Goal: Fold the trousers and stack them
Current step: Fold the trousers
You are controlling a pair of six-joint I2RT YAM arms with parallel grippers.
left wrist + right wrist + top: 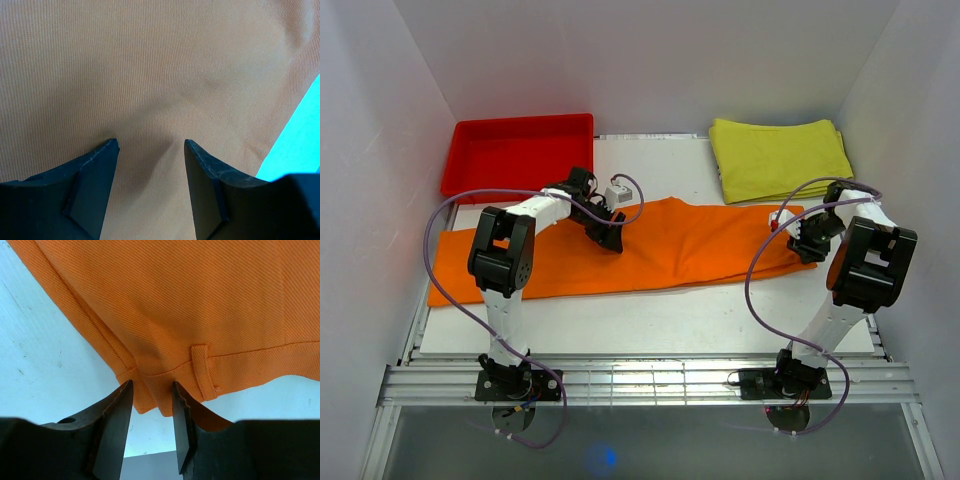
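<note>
White table, seen from above, carries 3 items. The orange trousers lie flat across its middle, running left to right, with the waist end at the right and the leg ends reaching the left edge. A red tray sits at the far left corner. A folded yellow-green cloth lies at the far right corner, just beyond the trousers and well apart from the tray
</note>
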